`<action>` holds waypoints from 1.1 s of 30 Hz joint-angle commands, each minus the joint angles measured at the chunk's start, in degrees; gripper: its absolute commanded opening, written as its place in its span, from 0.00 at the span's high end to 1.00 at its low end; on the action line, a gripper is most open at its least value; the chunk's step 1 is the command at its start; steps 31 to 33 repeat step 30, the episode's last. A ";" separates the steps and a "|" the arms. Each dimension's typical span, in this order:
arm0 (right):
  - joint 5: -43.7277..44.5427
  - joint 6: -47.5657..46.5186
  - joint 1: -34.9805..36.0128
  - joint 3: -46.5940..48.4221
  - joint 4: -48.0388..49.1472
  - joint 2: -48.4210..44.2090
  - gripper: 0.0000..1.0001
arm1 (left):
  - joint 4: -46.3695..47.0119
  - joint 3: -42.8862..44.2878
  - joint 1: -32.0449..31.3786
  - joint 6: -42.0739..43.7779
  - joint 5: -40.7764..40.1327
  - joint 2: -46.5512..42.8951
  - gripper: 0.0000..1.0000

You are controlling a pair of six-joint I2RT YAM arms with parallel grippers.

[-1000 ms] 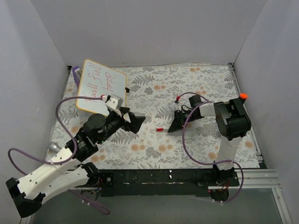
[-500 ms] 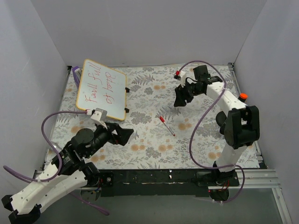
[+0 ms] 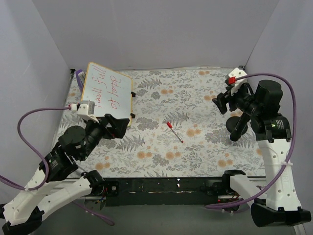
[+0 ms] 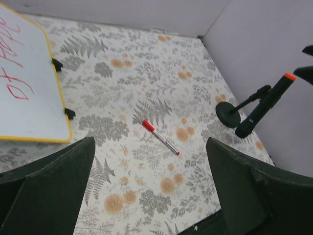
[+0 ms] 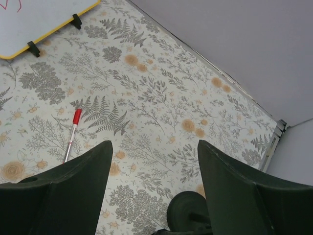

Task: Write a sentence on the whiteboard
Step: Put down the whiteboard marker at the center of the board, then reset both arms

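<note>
The whiteboard (image 3: pixel 113 99), white with a yellow frame, lies at the far left of the flowered mat; its near corner also shows in the left wrist view (image 4: pixel 29 105) and the right wrist view (image 5: pixel 41 19). The sentence (image 3: pixel 100 89) runs across it in two lines of red handwriting (image 4: pixel 12 63). A red-capped pen (image 3: pixel 174 132) (image 4: pixel 160 137) (image 5: pixel 72 134) lies loose mid-mat. My left gripper (image 3: pixel 115 128) (image 4: pixel 151 196) hovers open just off the board's near edge. My right gripper (image 3: pixel 229 116) (image 5: pixel 154 191) is raised at the right, open and holding nothing.
A black stand with a round foot (image 4: pixel 227 113) (image 5: pixel 188 213) and an orange-tipped rod (image 4: pixel 266 103) stands by the right wall, under my right arm. A small purple block (image 3: pixel 79 74) sits behind the board. Grey walls enclose three sides.
My right gripper opened, left the pen on the mat and swung up and back to the right. My left arm moved left from the board's near corner and rose a little.
</note>
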 commanded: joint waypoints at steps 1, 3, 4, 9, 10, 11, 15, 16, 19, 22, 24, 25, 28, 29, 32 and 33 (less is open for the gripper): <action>0.53 9.36 -3.40 -2.82 2.10 -3.27 0.19 | -2.13 4.71 0.10 8.69 -7.00 -1.12 0.02; 1.67 13.05 -4.28 -6.49 4.90 -6.08 0.11 | -0.03 1.65 0.19 11.07 -7.00 -4.01 0.02; 2.81 15.68 -4.37 -7.56 5.53 -6.87 0.11 | 1.12 -0.19 0.10 13.52 -6.83 -7.94 0.02; 11.95 18.43 -4.37 -11.52 7.20 -10.92 0.10 | 6.48 -10.65 0.19 15.48 -3.84 -20.53 0.02; 12.74 18.43 -4.72 -12.05 7.12 -11.27 0.10 | 6.58 -11.63 0.10 15.21 -3.49 -21.94 0.02; 13.71 18.78 -4.98 -12.32 7.12 -11.89 0.10 | 6.93 -12.60 0.19 14.86 -3.40 -24.04 0.02; 11.35 20.45 -7.69 -13.55 7.47 -12.68 0.10 | 9.30 -16.65 0.19 16.34 -0.86 -26.26 0.02; 10.74 20.72 -8.23 -13.72 7.73 -12.68 0.10 | 9.04 -16.56 0.10 16.27 -0.76 -25.91 0.02; 9.15 21.51 -10.17 -14.51 8.35 -12.86 0.09 | 9.21 -17.17 0.10 15.91 -1.91 -25.20 0.02; 8.36 21.86 -11.75 -15.04 8.70 -13.12 0.09 | 8.86 -17.35 0.10 15.39 -1.55 -24.85 0.02; 8.10 21.86 -12.28 -15.13 8.78 -13.30 0.09 | 8.77 -17.53 0.10 15.30 -1.29 -25.03 0.02; 7.92 21.60 -12.80 -15.04 8.79 -13.30 0.09 | 8.86 -17.70 0.10 15.39 -1.03 -25.46 0.02; 7.30 21.51 -13.25 -15.39 8.87 -13.56 0.09 | 8.95 -17.79 0.10 15.39 -0.76 -26.17 0.02; 7.13 21.51 -13.34 -15.57 9.05 -13.56 0.09 | 8.95 -17.88 0.10 15.47 -0.67 -26.35 0.02; 7.13 21.42 -13.34 -15.57 9.05 -13.48 0.09 | 9.04 -17.97 0.10 15.47 -0.67 -26.35 0.02; 7.13 21.42 -13.34 -15.57 9.05 -13.48 0.09 | 9.04 -17.97 0.10 15.47 -0.67 -26.35 0.02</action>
